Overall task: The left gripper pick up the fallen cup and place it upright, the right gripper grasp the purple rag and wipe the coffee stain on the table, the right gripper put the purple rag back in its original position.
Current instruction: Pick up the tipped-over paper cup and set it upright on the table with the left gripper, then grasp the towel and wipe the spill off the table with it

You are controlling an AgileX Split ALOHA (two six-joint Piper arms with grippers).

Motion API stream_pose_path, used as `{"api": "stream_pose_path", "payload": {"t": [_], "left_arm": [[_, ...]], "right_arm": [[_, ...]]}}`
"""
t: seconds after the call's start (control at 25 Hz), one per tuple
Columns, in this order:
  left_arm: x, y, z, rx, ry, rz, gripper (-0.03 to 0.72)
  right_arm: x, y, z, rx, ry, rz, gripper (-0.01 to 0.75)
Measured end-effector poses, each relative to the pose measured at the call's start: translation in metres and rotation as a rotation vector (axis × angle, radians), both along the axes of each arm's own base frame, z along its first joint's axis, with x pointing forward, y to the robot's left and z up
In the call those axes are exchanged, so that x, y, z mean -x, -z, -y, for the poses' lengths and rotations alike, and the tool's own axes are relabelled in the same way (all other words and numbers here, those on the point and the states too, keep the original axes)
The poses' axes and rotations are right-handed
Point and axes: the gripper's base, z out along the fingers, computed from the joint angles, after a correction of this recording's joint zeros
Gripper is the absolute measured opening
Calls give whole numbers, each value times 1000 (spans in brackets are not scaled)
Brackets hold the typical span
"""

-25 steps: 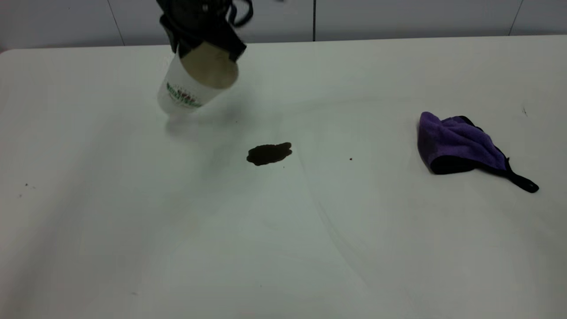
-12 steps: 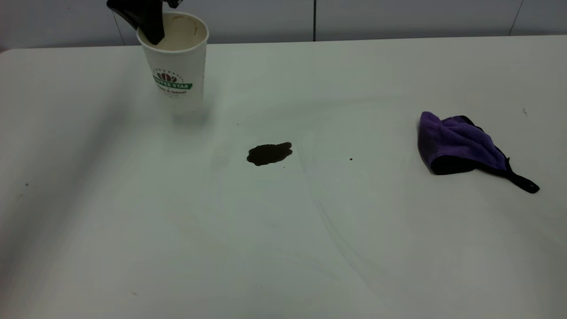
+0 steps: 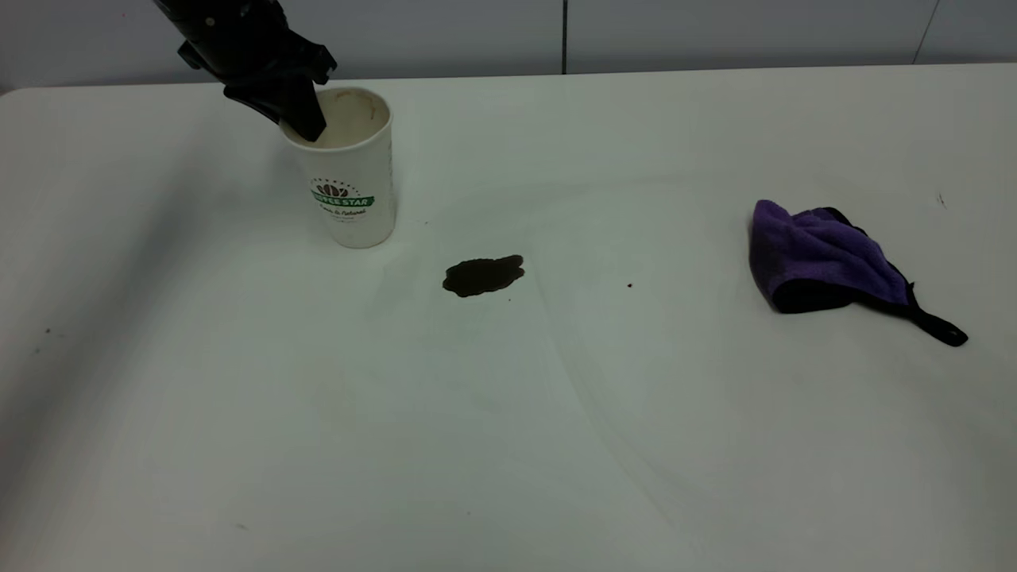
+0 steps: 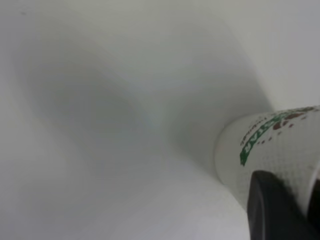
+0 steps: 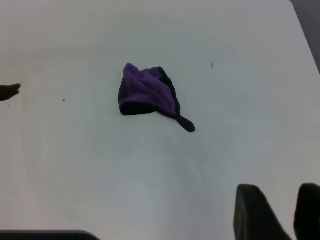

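Note:
The cup (image 3: 352, 187) stands upright on the table (image 3: 508, 445) at the back left, its green logo facing the exterior camera. My left gripper (image 3: 306, 119) is opening at the cup's rim, with one finger inside the mouth and one outside. The left wrist view shows the cup (image 4: 272, 150) between the left gripper's (image 4: 300, 200) fingers. The coffee stain (image 3: 483, 276) lies just right of the cup, towards the front. The purple rag (image 3: 826, 258) lies bunched at the right, also in the right wrist view (image 5: 147, 92). My right gripper (image 5: 279, 189) hovers part open and empty, well away from the rag.
A tiny dark speck (image 3: 629, 284) lies between the stain and the rag. The table's back edge meets a grey wall (image 3: 715, 32) just behind the cup.
The cup went from tilted in the air to upright, then came down and slightly right onto the table, with my left gripper now opening. Rag and stain have not moved.

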Motion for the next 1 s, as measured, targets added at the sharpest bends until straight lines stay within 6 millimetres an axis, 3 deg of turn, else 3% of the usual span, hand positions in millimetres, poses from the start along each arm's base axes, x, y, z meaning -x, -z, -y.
{"api": "stream_pose_path", "payload": {"t": [0.16,0.24,0.32,0.4,0.52,0.72,0.88,1.0], "left_arm": [[-1,0,0,-5,12,10,371],[0,-8,0,-11,41,24,534],[1,-29,0,-10,65,46,660],[5,-66,0,-4,84,85,709],[24,-139,-1,11,115,144,707],[76,-235,-13,10,108,129,613],[115,-290,-27,-61,29,165,503],[138,-315,-36,-96,-64,215,433]], "right_arm": [[0,0,0,0,0,0,239],[0,0,0,0,0,0,239],[0,0,0,0,0,0,239],[0,0,0,0,0,0,239],[0,0,0,0,0,0,239],[0,0,0,0,0,0,239],[0,0,0,0,0,0,239],[0,0,0,0,0,0,239]]}}
